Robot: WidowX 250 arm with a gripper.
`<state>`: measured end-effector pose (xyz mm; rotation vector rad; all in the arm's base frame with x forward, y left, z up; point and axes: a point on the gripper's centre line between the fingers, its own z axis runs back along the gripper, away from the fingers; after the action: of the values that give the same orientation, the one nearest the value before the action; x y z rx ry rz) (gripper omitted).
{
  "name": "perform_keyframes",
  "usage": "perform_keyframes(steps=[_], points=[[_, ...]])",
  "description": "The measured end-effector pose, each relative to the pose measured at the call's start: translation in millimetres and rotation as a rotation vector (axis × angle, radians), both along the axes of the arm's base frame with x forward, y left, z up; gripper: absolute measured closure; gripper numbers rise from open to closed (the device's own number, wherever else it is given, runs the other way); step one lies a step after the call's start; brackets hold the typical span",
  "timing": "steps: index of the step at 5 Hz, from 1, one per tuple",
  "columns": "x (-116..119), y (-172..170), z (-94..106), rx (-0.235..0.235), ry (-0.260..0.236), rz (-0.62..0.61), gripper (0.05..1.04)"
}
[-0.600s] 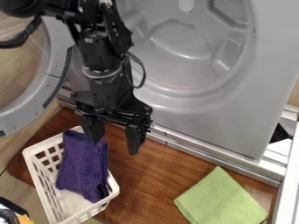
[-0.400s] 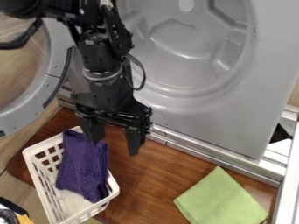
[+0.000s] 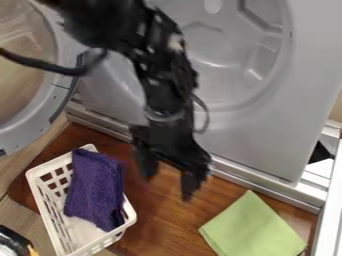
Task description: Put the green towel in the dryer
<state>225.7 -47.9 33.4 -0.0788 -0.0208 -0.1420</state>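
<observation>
The black gripper [image 3: 167, 186] hangs over the brown wooden surface, between the basket and the green towel, open with nothing between its fingers. Folded flat, the green towel [image 3: 254, 229] lies on the wood at the lower right, apart from the gripper and to its right and below. Behind the arm stands the grey dryer [image 3: 267, 125] with its round drum opening facing the camera.
At the lower left, a white basket [image 3: 131, 216] holds a purple towel [image 3: 95, 190] and a white cloth [image 3: 85, 232]. The round dryer door [image 3: 61, 95] is swung out at the left. A white frame [image 3: 330, 215] runs along the right edge.
The arm and gripper have moved right and down, away from the basket and closer to the green towel. Both towels and the basket stay where they were.
</observation>
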Motion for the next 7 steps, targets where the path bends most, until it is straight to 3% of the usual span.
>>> perform_keyframes(steps=[1, 2, 3, 5, 6, 7], points=[[2.2, -25.4, -18.5, 0.006, -0.008, -0.099, 0.083], [10.4, -54.2, -46.5, -0.027, -0.078, -0.195, 0.083], [17.3, -68.0, -72.9, -0.033, -0.099, -0.237, 0.084], [27.0, -87.4, -107.8, -0.141, -0.147, -0.216, 0.131], [29.7, -90.0, -112.8, -0.157, -0.153, -0.18, 0.39], [27.7, -89.0, -111.3, -0.123, -0.148, -0.217, 0.677]])
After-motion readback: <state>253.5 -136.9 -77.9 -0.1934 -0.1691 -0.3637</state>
